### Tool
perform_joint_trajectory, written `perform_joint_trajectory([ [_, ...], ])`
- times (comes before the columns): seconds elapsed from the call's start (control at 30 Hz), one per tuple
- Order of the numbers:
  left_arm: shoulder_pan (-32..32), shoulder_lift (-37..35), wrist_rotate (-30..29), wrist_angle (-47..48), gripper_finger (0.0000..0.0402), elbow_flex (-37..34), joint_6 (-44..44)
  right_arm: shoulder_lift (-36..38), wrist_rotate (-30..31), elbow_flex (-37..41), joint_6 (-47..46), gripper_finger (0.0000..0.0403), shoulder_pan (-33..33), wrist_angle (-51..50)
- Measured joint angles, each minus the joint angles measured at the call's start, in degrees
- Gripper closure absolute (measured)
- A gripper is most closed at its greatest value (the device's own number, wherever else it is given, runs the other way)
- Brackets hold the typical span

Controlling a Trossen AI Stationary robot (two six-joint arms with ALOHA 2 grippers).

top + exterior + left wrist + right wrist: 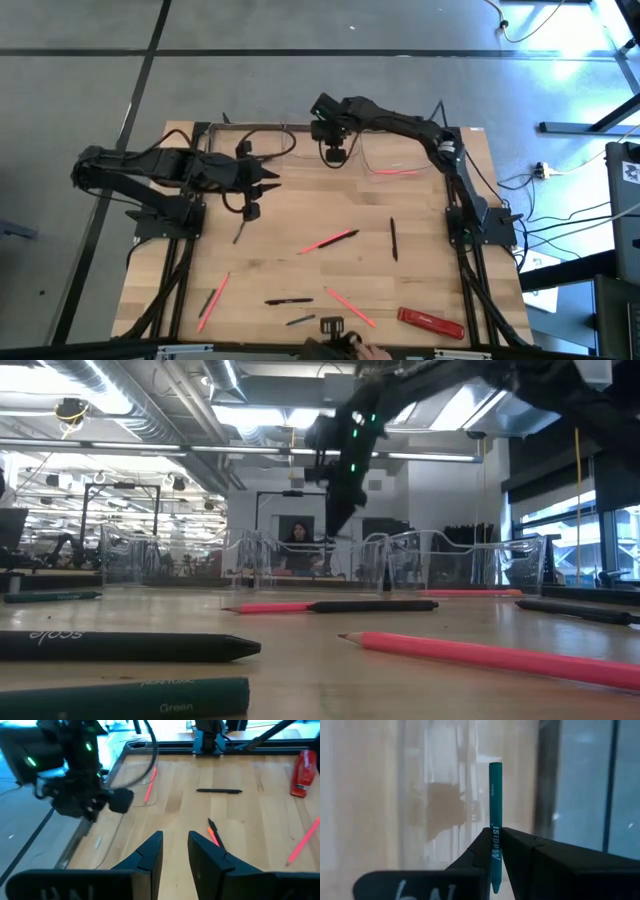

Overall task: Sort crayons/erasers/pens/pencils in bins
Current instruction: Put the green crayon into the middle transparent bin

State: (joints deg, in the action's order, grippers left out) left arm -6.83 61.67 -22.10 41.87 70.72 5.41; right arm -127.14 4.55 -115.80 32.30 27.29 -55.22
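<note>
**Right arm holds a green crayon over the far bins; left arm waits with its fingers parted**

We see the right arm stretched from its base at the table's right edge toward the far side, its elbow bent and the wrist turned down. The right gripper (pixel 335 155) hangs above the middle one of the clear bins (pixel 300 150) that stand in a row along the far edge. In the right wrist view its two dark fingers (pixel 480 847) are pinched onto a green crayon (pixel 495 795), gripping it near its middle so that about half of the stick juts out past the fingertips. Below it lies clear plastic over pale wood. In the low view this arm comes down from above, with green lights on its wrist, in front of the see-through tubs.

The left arm reaches from the left edge across toward the centre, raised and nearly level. The left gripper (pixel 268 180) sits near the leftmost bin, and in its own wrist view the fingers (pixel 150 852) stand apart with nothing between them.

We count more sticks scattered on the table (pixel 420 290): a pink one (pixel 328 241) near the middle, a black pen (pixel 393 240) to its right, and another pink stick (pixel 395 171) lying inside the right-hand bin. A flat red bar (pixel 431 321) lies near the front right corner.
</note>
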Motion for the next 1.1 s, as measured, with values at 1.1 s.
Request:
perform_joint_trajectory([
  [1.1, 3.45, 0.04, 0.01, 5.90, 0.0318, 0.00, 5.94, -3.16, 1.02, -0.58, -0.62, 0.0269, 2.01, -0.34],
])
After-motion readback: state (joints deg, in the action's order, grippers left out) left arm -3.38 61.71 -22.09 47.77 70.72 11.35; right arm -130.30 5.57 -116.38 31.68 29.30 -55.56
